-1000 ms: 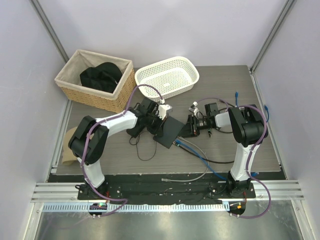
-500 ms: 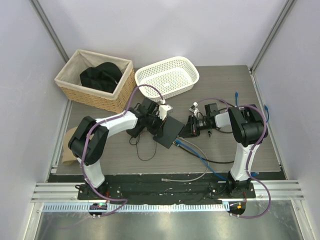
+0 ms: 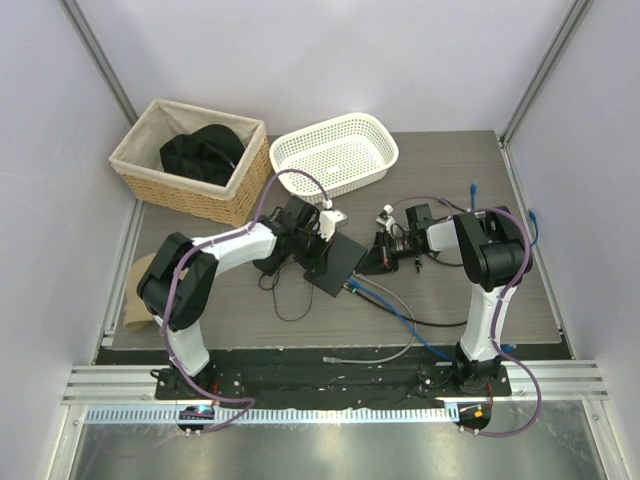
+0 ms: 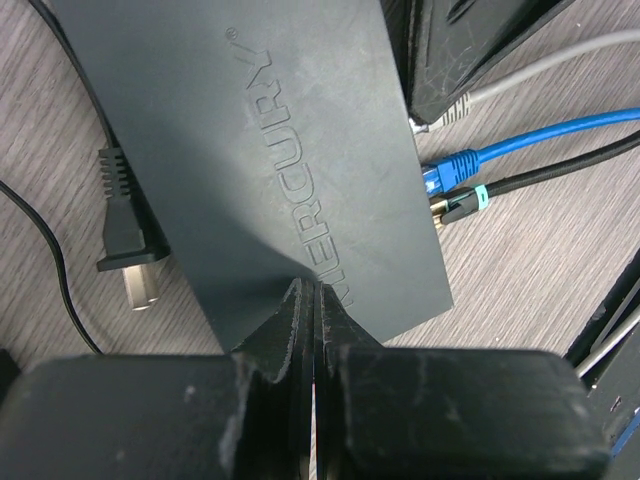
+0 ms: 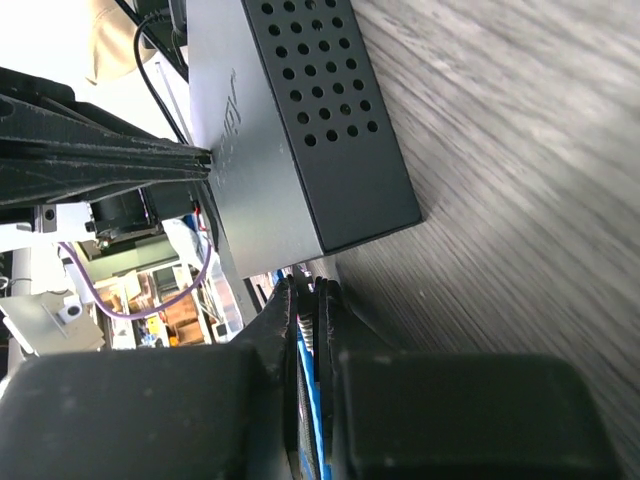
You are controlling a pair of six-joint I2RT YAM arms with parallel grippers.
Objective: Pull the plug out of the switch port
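Left wrist view: left gripper (image 4: 312, 292) closed, tips touching switch (image 4: 250, 150) just ahead; right gripper (image 5: 303, 290) closed beside the switch's corner.

The switch (image 4: 270, 140) carries the word MERCURY in raised letters, black on black, running across its flat top face; a tiny mark sits just past the Y, too small to read; the right wrist view shows this lettering side-on, illegible.
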